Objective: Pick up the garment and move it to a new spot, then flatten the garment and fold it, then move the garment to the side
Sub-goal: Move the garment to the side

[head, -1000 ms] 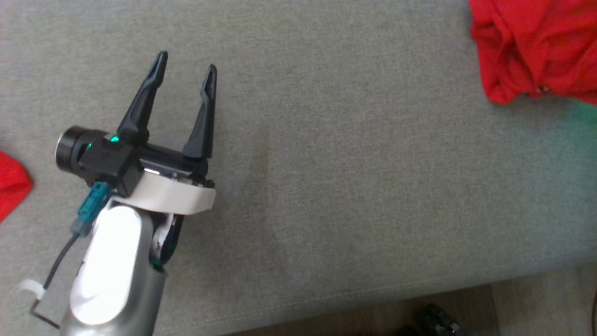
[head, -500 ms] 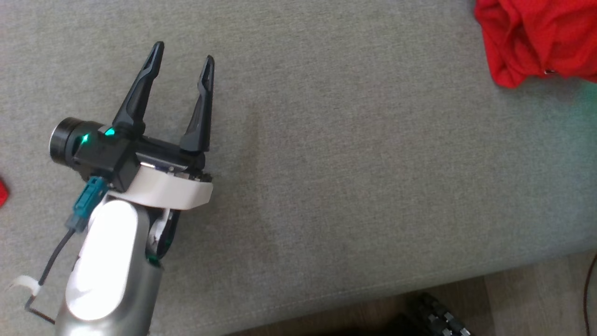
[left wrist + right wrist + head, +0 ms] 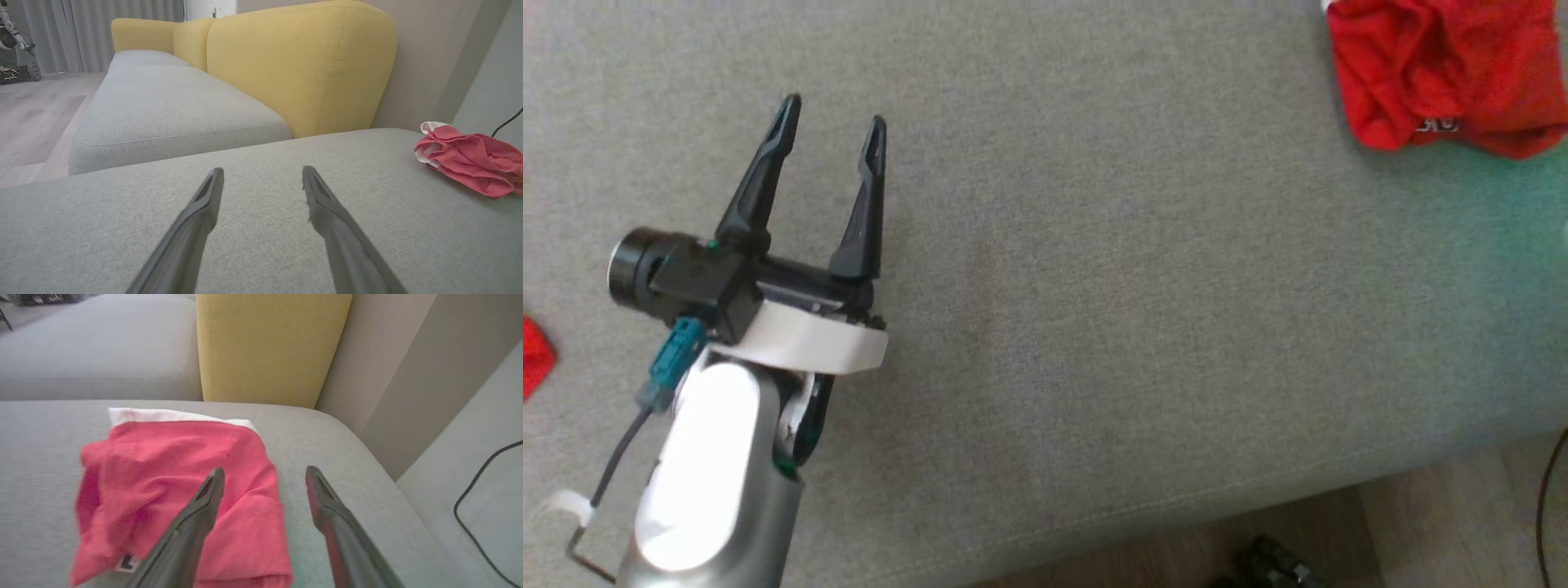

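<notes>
Garment [image 3: 1445,73], red with white trim, is lying bunched at two o'clock on the grey cushion [image 3: 1135,286] while my left pincer [image 3: 834,113] and right pincer [image 3: 264,470] are gaping empty.

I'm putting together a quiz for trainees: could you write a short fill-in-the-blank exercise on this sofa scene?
1. The red garment lies on a ___ cushion.
2. The backrest behind the cushion is ___.
3. The left end effector has its jaws ___.
Missing words: grey; yellow; open.
</notes>
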Robot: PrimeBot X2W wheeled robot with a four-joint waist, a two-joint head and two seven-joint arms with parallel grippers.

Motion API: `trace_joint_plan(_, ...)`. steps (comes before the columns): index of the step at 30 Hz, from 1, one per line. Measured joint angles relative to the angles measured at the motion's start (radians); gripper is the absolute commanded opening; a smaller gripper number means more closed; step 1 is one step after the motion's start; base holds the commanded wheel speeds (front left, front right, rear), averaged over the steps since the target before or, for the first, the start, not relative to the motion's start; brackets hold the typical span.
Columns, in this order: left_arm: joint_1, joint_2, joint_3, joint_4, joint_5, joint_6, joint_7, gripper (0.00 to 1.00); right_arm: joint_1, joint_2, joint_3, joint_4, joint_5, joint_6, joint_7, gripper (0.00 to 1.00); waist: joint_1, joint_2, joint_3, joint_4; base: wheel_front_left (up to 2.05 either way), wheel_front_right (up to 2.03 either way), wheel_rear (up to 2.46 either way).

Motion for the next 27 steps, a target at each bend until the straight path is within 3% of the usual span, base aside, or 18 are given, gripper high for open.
trace_joint_plan(1, 0.000, 0.000, 0.000, 0.000, 0.000, 0.000, 0.000, 1.00, 0.000, 0.000, 0.000, 0.000, 0.000, 0.000, 0.000, 1.00, 0.0000, 0.0000, 0.000, 0.000, 0.00, 0.00, 0.00)
trace_joint_plan(8, 0.074, -0.010, 0.004, 0.021, -0.020, 0.019, 0.000, 1.00, 0.200, 0.212, -0.101, -0.251, -0.095, 0.000, -0.005, 1.00, 0.0000, 0.0000, -0.083, 0.013, 0.00, 0.00, 0.00)
trace_joint_plan(17, 0.120, -0.025, 0.025, 0.045, -0.048, 0.028, 0.000, 1.00, 0.307, 0.380, -0.047, -0.428, -0.165, 0.000, 0.010, 1.00, -0.0001, 0.0000, -0.169, 0.098, 0.00, 0.00, 0.00)
trace_joint_plan(27, 0.189, -0.029, 0.032, 0.068, -0.067, 0.036, 0.000, 1.00, 0.387, 0.432, 0.009, -0.439, -0.189, 0.000, 0.001, 1.00, -0.0001, 0.0000, -0.266, 0.181, 0.00, 0.00, 0.00)
